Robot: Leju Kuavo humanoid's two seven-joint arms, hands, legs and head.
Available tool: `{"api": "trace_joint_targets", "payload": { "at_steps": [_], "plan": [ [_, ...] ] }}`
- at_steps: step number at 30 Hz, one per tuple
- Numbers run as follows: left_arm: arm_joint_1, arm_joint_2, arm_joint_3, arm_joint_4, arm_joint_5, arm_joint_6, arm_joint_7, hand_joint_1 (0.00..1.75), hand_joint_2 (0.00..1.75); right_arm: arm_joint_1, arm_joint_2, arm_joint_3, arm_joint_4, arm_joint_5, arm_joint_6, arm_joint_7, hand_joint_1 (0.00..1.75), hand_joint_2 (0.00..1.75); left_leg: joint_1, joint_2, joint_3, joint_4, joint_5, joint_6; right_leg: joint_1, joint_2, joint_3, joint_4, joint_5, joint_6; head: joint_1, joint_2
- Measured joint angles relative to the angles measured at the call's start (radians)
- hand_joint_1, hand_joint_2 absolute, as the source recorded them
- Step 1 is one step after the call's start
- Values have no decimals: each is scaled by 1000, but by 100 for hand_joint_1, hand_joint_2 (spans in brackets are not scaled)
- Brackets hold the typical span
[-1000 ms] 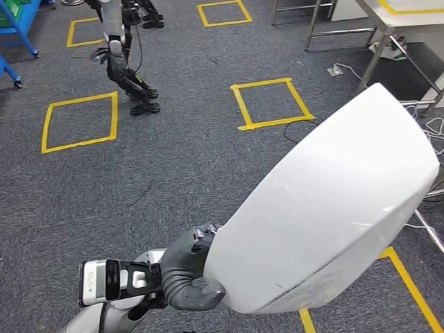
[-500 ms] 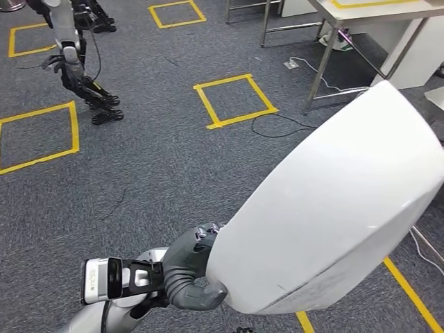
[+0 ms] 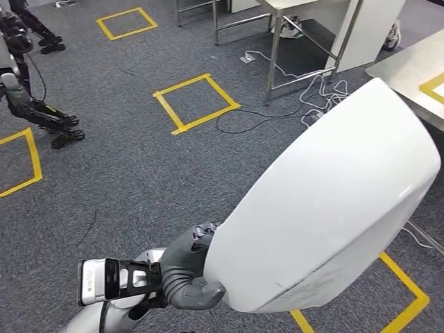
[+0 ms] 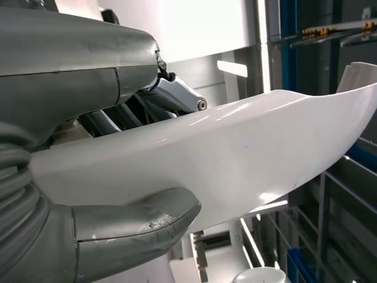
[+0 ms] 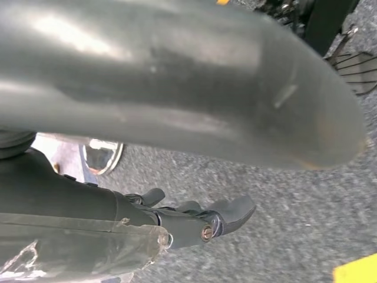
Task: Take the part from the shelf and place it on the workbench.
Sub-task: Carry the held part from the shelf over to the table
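Observation:
A large, smooth white part reaches from the lower middle of the head view up to the right. My left hand grips its narrow lower end, thumb underneath and fingers over the top. The left wrist view shows the same hold, the grey thumb pressed under the white part. A steel workbench with yellow tape on its top stands at the far right. My right hand hangs above the grey carpet with its dark fingers stretched out and nothing in them.
Another steel table stands at the top middle, with loose cables on the carpet beside it. Yellow tape squares mark the floor. Another robot's dark legs stand at the far left. Blue shelving lies behind the part.
The whole picture has shifted left, so the camera has turned right. The workbench has come into view at the right. My left hand keeps the same hold on the part.

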Motion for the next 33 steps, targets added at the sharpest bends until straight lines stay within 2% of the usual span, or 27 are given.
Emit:
{"api": "trace_joint_targets", "payload": {
  "at_steps": [1,2,4,5,6,7,8,10,12,13,14,15,16,17,19,20,21,23,24,25,27,28,29,30,31,32,33],
  "plan": [
    [-1,0,0,0,0,0,0,175,175,1,0,1,0,3,1,2,0,0,1,-3,12,-35,32,0,-1,13,1,0,1,2,0,0],
    [-2,0,0,0,1,0,0,175,175,2,0,2,0,5,2,3,0,0,4,-14,40,-98,73,0,-3,27,1,1,1,5,0,0],
    [-5,-1,0,0,2,0,0,175,175,2,0,3,0,6,5,3,0,0,13,-62,97,-222,124,-1,-4,53,-4,4,2,18,-1,0],
    [-7,-1,0,1,2,-1,0,175,175,3,0,4,0,5,6,3,0,0,16,-81,112,-258,132,2,-5,63,-9,5,3,25,-2,0],
    [-8,-2,0,1,2,-1,0,175,175,4,0,4,0,4,6,3,0,0,16,-89,117,-270,130,7,-6,73,-13,3,5,32,-2,0],
    [-9,-4,-1,2,3,-2,1,175,175,7,0,4,0,0,8,3,0,0,15,-81,117,-272,130,15,-8,82,-17,-1,7,39,-2,0],
    [-10,-6,-1,2,3,-3,1,175,175,11,1,4,0,-7,10,3,0,0,14,-71,118,-274,131,23,-10,77,-19,-1,8,44,-2,0],
    [-12,-11,-1,2,5,-5,2,175,175,12,3,1,0,-31,17,0,0,0,13,-48,121,-277,134,40,-9,29,-40,40,-17,50,4,0],
    [-12,-13,-1,3,9,-7,2,175,175,5,4,-5,0,-62,26,-7,0,0,8,-22,122,-278,133,49,-6,-27,-96,161,-82,52,10,0],
    [-11,-13,-2,4,10,-8,2,175,175,1,4,-9,0,-73,30,-10,0,0,5,-8,122,-278,132,51,-6,-37,-128,229,-113,53,11,0],
    [-11,-13,-2,5,10,-9,2,175,175,0,4,-12,0,-80,33,-12,0,0,3,5,123,-277,131,52,-6,-40,-150,276,-128,53,11,0],
    [-10,-13,-2,6,11,-11,2,175,175,1,4,-15,0,-83,35,-13,0,0,1,17,124,-277,129,52,-5,-42,-152,287,-125,52,11,0],
    [-10,-13,-2,7,11,-12,2,175,175,3,5,-17,0,-85,36,-13,0,0,1,28,126,-277,127,52,-5,-45,-133,254,-103,51,11,0],
    [-10,-13,-2,7,11,-13,2,175,175,4,5,-19,0,-86,37,-13,0,0,0,39,130,-277,124,50,-4,-56,-96,189,-71,50,11,0],
    [-10,-14,-2,7,12,-14,2,175,175,4,5,-23,0,-87,39,-12,0,0,-4,55,138,-276,118,42,0,-97,-24,59,-21,43,11,0],
    [-11,-14,-3,7,12,-14,2,175,175,2,5,-24,0,-87,41,-12,0,0,-6,63,141,-276,116,37,3,-110,-6,25,-10,38,10,0],
    [-11,-14,-3,7,12,-14,2,175,175,0,5,-24,0,-87,41,-11,0,0,-8,70,143,-277,115,31,5,-114,-3,15,-8,32,9,0],
    [-12,-16,-4,7,12,-15,2,175,175,0,5,-26,0,-87,42,-10,0,0,-6,85,147,-281,113,18,6,-92,-6,13,-5,19,8,0],
    [-13,-17,-4,6,12,-15,2,175,175,0,5,-28,0,-87,42,-9,0,0,-4,80,147,-277,106,12,5,-81,-5,9,-3,13,8,0],
    [-14,-17,-4,6,12,-15,2,175,175,1,5,-29,0,-87,42,-9,0,0,-2,65,140,-257,91,7,2,-70,-3,6,0,8,6,0],
    [-14,-16,-4,6,12,-15,2,175,175,-2,5,-30,0,-87,42,-9,0,0,0,21,90,-153,33,0,-1,-48,-1,2,2,0,0,0],
    [-13,-14,-4,6,12,-16,2,175,175,-3,5,-31,0,-87,42,-9,0,0,0,8,53,-83,3,-1,-1,-36,-2,1,2,-2,-2,0],
    [-11,-13,-4,6,12,-16,2,175,175,-4,5,-31,0,-87,42,-9,0,0,0,3,22,-27,-14,-2,-1,-23,-3,1,2,-3,-4,0],
    [-10,-11,-4,6,11,-16,2,175,175,-3,5,-31,0,-87,42,-9,0,0,0,1,5,-2,-11,-2,-1,-10,-3,2,2,-3,-4,0],
    [-10,-10,-4,6,11,-16,2,175,175,-3,5,-31,0,-87,42,-8,0,0,0,-1,7,-16,12,-1,-2,4,-3,2,3,-2,-4,0],
    [-10,-10,-4,6,11,-16,2,175,175,-3,5,-31,0,-87,42,-7,0,0,2,-7,29,-67,50,1,-2,18,-3,2,4,0,-4,0],
    [-11,-10,-4,6,11,-16,2,175,175,-3,5,-31,0,-87,42,-6,0,0,5,-25,60,-135,89,2,-4,31,-3,2,5,4,-4,0]
  ]
}}
